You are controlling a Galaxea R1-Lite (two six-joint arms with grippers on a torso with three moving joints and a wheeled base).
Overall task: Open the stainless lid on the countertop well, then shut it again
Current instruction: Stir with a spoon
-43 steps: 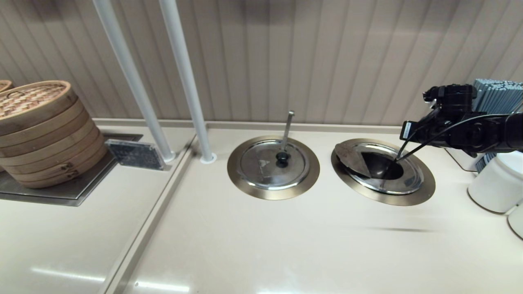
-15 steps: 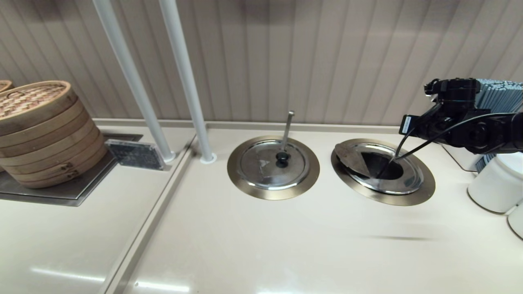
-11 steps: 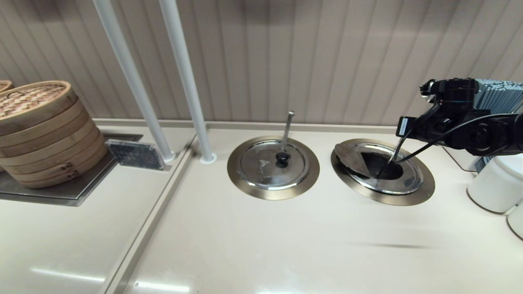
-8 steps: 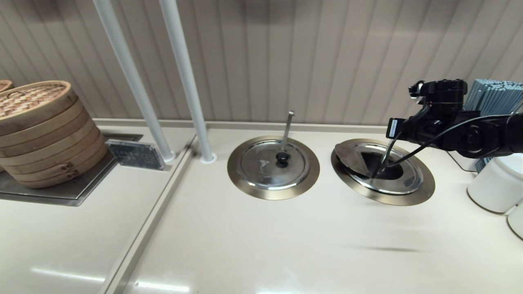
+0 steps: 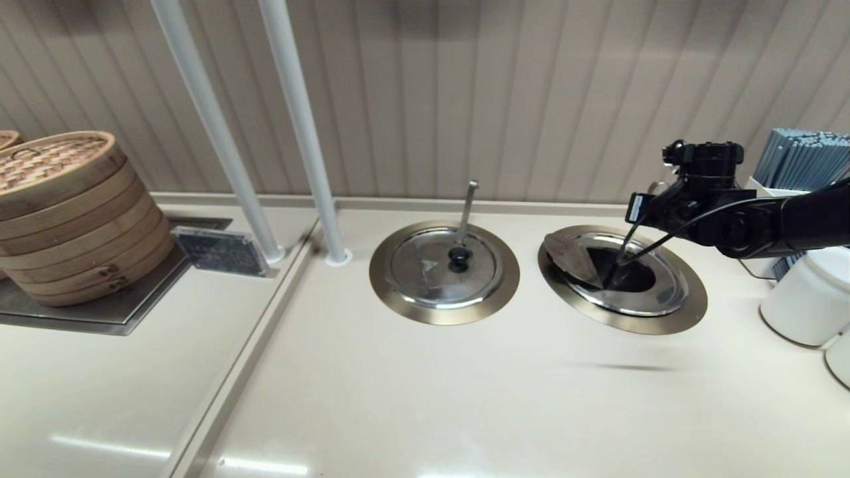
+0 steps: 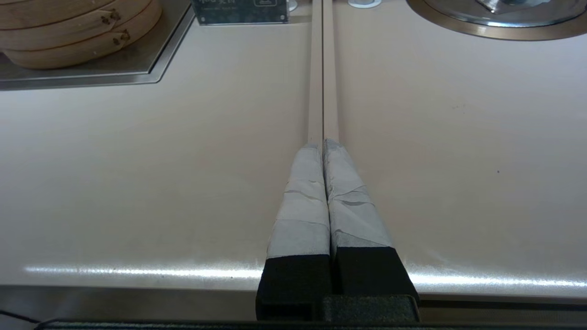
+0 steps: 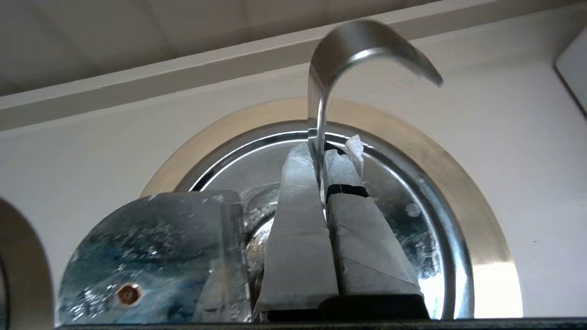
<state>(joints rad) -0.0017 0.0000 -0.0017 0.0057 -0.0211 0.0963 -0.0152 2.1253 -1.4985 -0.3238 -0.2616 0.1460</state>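
The stainless lid (image 5: pixel 654 292) covers the right countertop well (image 5: pixel 684 313). Its folding section (image 5: pixel 572 256) is flipped open and leans to the left, showing its underside (image 7: pixel 156 256); the black knob is hidden. A dark opening (image 5: pixel 627 271) shows beneath. The slanted ladle handle (image 5: pixel 627 240) rises from the opening, and my right gripper (image 5: pixel 643 211) is shut on it. In the right wrist view the taped fingers (image 7: pixel 298 220) pinch the handle (image 7: pixel 316 137) below its hooked end (image 7: pixel 362 46). My left gripper (image 6: pixel 323 144) is shut and empty, parked low over the counter near its front edge.
The twin lid (image 5: pixel 425 269) with an upright ladle handle (image 5: pixel 467 209) lies closed to the left. Two white poles (image 5: pixel 302 133) stand at the back. A bamboo steamer stack (image 5: pixel 66 212) and a small sign (image 5: pixel 219 251) are far left. White pots (image 5: pixel 807 299) and grey sticks (image 5: pixel 807 156) are far right.
My right gripper has moved left over the well with the ladle handle in it, swinging the handle leftward. The folding section has stayed open.
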